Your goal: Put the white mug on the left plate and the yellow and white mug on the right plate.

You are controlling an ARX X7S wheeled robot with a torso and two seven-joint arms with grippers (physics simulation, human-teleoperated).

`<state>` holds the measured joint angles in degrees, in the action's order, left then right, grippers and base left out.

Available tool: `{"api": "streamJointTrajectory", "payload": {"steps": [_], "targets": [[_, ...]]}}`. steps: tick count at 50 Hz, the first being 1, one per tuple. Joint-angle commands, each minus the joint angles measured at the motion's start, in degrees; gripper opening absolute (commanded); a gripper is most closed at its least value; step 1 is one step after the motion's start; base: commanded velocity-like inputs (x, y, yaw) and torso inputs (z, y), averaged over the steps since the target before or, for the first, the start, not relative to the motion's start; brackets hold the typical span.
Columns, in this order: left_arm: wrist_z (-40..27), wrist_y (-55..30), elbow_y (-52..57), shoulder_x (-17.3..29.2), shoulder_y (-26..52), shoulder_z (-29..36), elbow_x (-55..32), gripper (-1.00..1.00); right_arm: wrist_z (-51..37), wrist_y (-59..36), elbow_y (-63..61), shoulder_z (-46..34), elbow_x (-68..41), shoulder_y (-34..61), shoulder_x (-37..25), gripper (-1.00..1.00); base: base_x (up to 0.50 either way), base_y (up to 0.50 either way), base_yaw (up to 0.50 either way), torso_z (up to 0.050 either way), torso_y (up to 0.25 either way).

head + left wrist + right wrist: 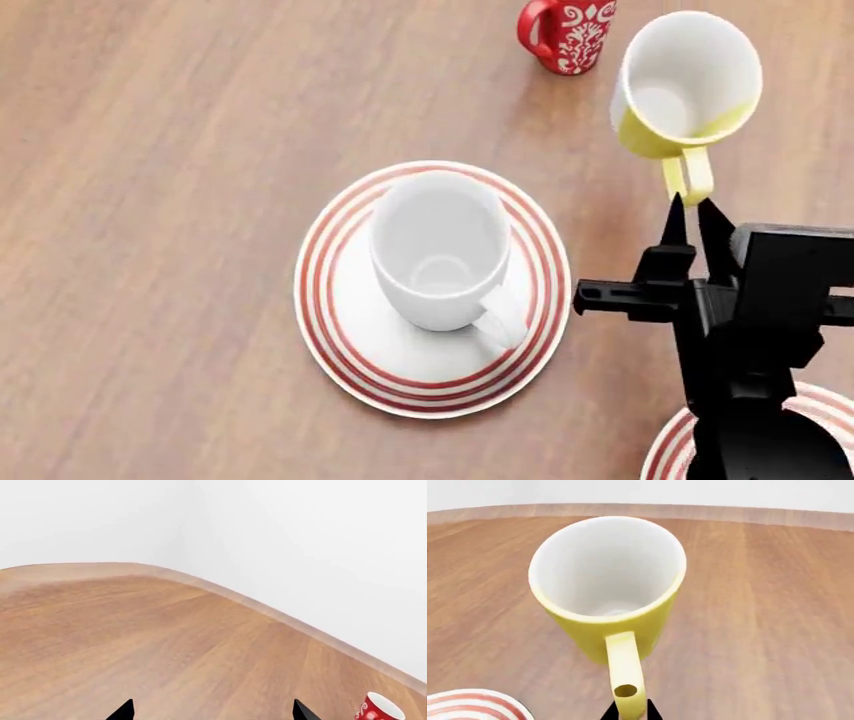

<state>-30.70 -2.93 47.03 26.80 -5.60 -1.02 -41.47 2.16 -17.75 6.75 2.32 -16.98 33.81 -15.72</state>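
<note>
At the head view's centre, the white mug [441, 250] stands upright on the left plate [344, 340]. In the upper right, the right end effector [689, 215] pinches the yellow and white mug [681, 85] by its handle. The right plate [667, 450] peeks in at the lower right corner. The left end effector [213, 711] shows spread fingertips over the wooden surface [133, 645], gripping nothing.

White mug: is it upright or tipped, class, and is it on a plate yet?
Upright on the left plate: the white mug shows its open mouth and empty inside.
</note>
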Motion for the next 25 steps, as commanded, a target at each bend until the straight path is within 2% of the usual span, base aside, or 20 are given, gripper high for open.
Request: {"api": "streamJointTrajectory", "payload": {"steps": [1,17,25], "targets": [[0.1,0.2,-0.5,0.2,0.3,-0.1,-0.3,1.0,-2.8,-6.1,-9.0,-0.1,-0.3,-3.9,-0.9,-1.0,0.0,0.0,0.0,0.0,0.0],[0.0,0.4,-0.6,0.4,0.3,0.0,-0.3,1.0,-3.0,-6.0,-9.0,-0.3,-0.6,-3.9,-1.1,-1.0,0.0,0.0,0.0,0.0,0.0],[-0.9,0.1,1.3,0.4,-0.7,0.8,0.7,1.0,-3.0,-8.6,-20.7,3.4,-4.9,-12.3,-3.2,-1.0,0.0,0.0,0.0,0.0,0.0]]}}
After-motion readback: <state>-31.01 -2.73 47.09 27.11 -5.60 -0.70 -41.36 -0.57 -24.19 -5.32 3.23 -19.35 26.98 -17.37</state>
